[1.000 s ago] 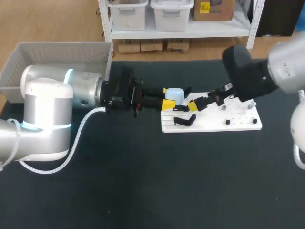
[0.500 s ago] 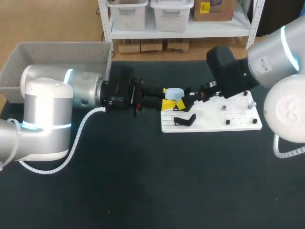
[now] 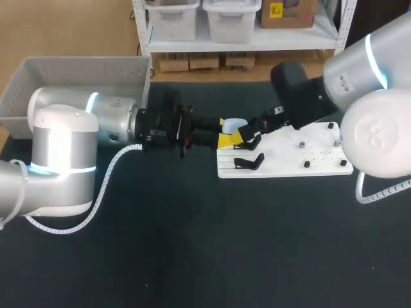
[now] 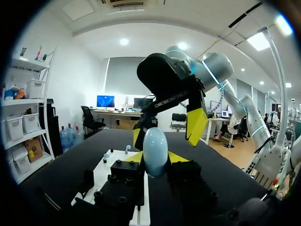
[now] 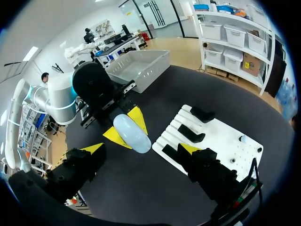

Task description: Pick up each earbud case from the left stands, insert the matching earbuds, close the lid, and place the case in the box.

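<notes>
A pale blue earbud case (image 3: 236, 124), lid closed, hangs in the air over the left end of the white stand board (image 3: 289, 160). My left gripper (image 3: 226, 132) is shut on it from the left. In the left wrist view the case (image 4: 155, 151) stands upright between its yellow tips. My right gripper (image 3: 248, 135) is open at the case's right side. Its fingers (image 4: 196, 125) flank the case without touching it. From the right wrist the case (image 5: 131, 134) lies just ahead of my right gripper (image 5: 142, 149), between its spread tips.
Black stands (image 3: 249, 162) sit on the board's left part, and small earbuds (image 3: 302, 145) rest among pegs on its right part. A grey box (image 3: 64, 70) stands at the table's far left corner. Dark mat covers the table in front.
My right arm has swung left across the board, bringing its open fingers up to the case. My left arm and the case have stayed where they were.
</notes>
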You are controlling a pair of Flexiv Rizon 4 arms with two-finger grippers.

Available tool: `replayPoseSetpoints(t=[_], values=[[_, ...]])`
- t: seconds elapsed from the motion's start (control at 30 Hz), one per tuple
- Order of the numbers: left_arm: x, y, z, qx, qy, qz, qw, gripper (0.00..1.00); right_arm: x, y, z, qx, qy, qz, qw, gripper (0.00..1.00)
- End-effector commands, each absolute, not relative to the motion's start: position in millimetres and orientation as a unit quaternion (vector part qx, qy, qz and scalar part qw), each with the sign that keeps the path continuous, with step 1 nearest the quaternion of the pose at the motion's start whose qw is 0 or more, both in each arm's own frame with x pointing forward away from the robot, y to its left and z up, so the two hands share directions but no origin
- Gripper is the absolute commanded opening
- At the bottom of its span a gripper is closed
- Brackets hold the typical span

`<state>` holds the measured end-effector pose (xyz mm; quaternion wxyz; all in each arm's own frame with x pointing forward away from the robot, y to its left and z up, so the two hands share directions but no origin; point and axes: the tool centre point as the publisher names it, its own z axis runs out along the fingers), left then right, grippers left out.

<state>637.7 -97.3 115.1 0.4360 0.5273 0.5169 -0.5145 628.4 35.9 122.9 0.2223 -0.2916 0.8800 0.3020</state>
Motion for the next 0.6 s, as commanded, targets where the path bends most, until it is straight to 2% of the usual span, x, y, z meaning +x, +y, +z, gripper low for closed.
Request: replayPoseSetpoints(t=[0.03,0.6], values=[[637,-97,114,0.526,0.516,-0.514,0.439,0.00,634,38,120,-0.291,0.881,0.302,0.219,1.00],[637,-97,114,0.526,0.516,-0.514,0.439,0.00,645,36,117,-0.281,0.886,0.298,0.216,1.00]])
